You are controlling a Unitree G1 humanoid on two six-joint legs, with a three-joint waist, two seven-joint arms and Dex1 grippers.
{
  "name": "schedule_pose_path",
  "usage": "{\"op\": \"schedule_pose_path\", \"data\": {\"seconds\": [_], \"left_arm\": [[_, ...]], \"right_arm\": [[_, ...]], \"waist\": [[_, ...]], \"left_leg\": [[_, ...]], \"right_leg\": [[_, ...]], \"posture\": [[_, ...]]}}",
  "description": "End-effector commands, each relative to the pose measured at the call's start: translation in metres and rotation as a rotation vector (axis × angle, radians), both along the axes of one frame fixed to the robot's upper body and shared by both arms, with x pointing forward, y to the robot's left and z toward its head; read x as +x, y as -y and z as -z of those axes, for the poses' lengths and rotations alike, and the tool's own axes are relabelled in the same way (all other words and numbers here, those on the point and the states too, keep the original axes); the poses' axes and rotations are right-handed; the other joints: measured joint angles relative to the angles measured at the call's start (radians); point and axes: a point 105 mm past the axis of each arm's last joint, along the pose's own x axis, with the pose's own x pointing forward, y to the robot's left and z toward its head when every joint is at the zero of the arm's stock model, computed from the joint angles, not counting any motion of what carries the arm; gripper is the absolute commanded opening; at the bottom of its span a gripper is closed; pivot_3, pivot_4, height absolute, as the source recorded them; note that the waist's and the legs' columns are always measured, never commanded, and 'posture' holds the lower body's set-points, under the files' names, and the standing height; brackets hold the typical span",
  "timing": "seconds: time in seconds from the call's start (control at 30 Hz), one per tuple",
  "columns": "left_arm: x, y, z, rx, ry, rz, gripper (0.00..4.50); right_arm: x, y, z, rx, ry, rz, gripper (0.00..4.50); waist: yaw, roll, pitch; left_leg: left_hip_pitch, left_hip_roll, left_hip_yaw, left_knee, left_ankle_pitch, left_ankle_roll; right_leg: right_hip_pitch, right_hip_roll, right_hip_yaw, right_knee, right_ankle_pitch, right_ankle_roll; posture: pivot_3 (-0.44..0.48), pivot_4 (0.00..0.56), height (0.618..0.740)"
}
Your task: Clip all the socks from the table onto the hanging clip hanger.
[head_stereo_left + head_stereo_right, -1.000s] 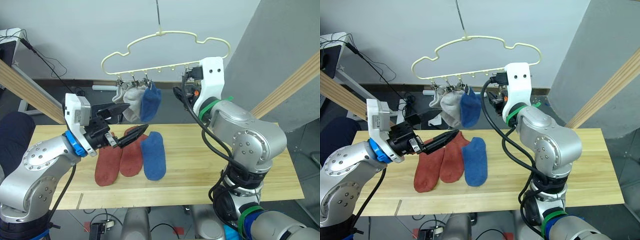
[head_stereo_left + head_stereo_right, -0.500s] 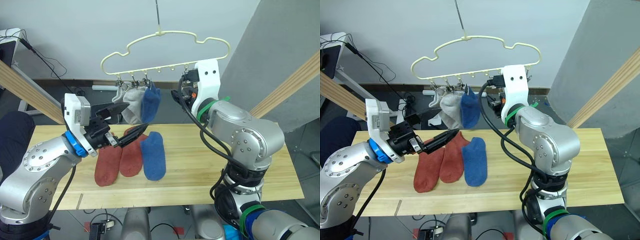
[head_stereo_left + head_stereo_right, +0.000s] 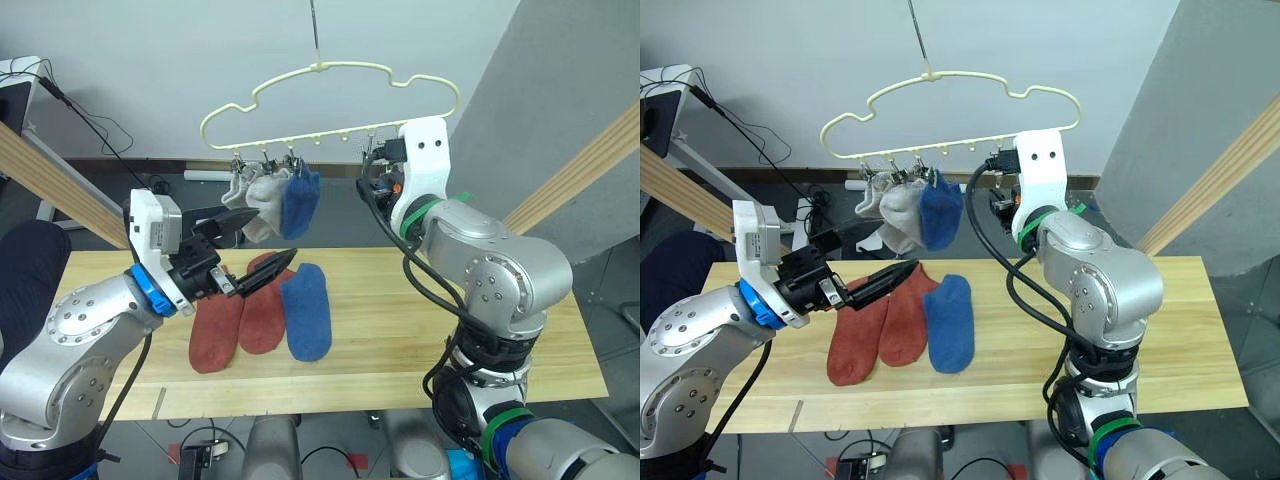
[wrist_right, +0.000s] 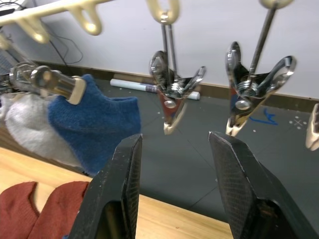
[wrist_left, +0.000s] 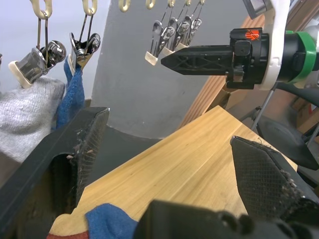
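Pale-yellow hanger with three socks clipped, three on the bench

Pale-yellow wire forms the cloud-shaped clip hanger (image 3: 330,90), hung above the bench's far edge. Its leftmost silver clips hold three socks: two light grey socks (image 3: 255,195) and one blue sock (image 3: 300,198); the other clips (image 4: 172,92) hang bare. Three more lie side by side on the light wood bench (image 3: 400,330), left of its middle: two rust-red socks (image 3: 240,315) and another blue one (image 3: 307,310). The left gripper (image 3: 255,245) hovers above them, fingers spread wide, holding nothing. The right gripper (image 4: 174,184) sits just below two bare clips, fingers apart.
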Motion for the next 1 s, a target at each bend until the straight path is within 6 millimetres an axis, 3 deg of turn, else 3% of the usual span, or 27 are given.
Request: {"op": "schedule_pose_path", "data": {"seconds": [0.03, 0.5, 1.0], "left_arm": [[-0.007, 0.002, -0.006, 0.009, 0.028, 0.021, 4.49], [-0.005, 0.003, -0.007, 0.001, 0.035, 0.01, 4.49], [-0.005, 0.003, -0.007, -0.003, 0.038, 0.002, 4.49]], "right_arm": [[0.0, 0.0, -0.017, 0.04, 0.074, 0.021, 2.16], [0.012, -0.006, -0.029, 0.089, 0.139, 0.034, 2.16], [0.009, -0.016, -0.029, 0.197, 0.156, -0.026, 2.16]], "waist": [[0.0, 0.0, 0.0], [0.001, 0.0, 0.0], [0.003, 0.0, 0.0]], "left_leg": [[0.0, 0.0, 0.0, 0.0, 0.0, 0.0], [-0.001, 0.0, 0.0, -0.002, 0.0, 0.0], [-0.001, 0.0, 0.0, -0.002, 0.0, 0.0]], "right_leg": [[0.0, 0.0, 0.0, 0.0, 0.0, 0.0], [0.0, 0.0, 0.0, -0.005, 0.0, 0.0], [0.0, 0.0, 0.0, -0.005, 0.0, 0.0]], "posture": [[-0.164, 0.356, 0.74], [-0.153, 0.345, 0.74], [-0.142, 0.339, 0.74]]}}
